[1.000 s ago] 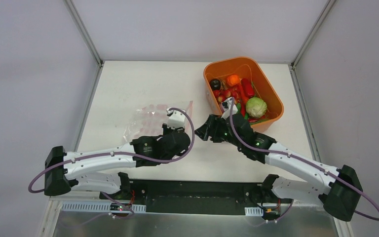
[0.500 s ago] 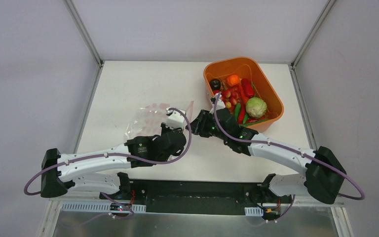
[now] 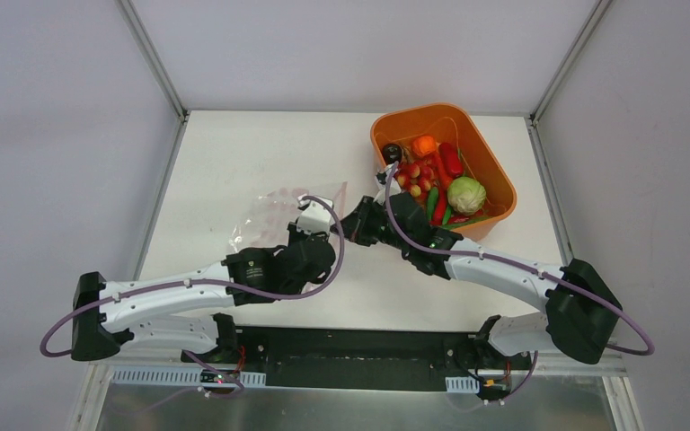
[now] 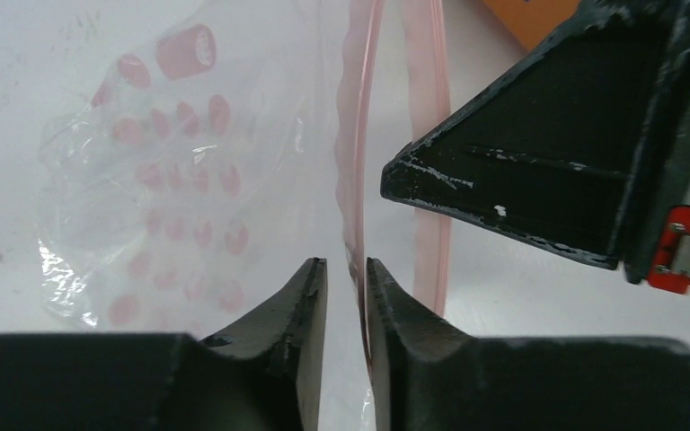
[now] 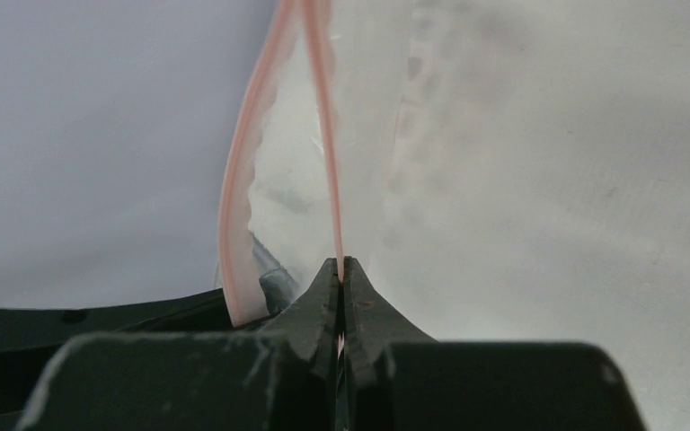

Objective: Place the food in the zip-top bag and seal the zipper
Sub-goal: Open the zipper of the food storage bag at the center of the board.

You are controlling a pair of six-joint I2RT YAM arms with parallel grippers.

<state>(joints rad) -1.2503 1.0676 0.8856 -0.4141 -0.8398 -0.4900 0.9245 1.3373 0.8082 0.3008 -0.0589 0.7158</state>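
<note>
Bag-opening step: the bag (image 3: 269,215) lies mid-table, left of the orange tub (image 3: 500,182). My right gripper (image 5: 341,269) is clamped on one lip of the pink zipper (image 4: 427,108), and my left gripper (image 4: 346,274) has its jaws slightly parted around the other lip. The food (image 3: 431,175) sits in the tub and the bag looks empty, so next I'd judge a firm left pinch, then spreading the lips.

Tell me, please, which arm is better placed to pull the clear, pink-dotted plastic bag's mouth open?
Probably right: the right gripper is shut on one pink zipper lip; the left gripper stands slightly open around the other.
</note>
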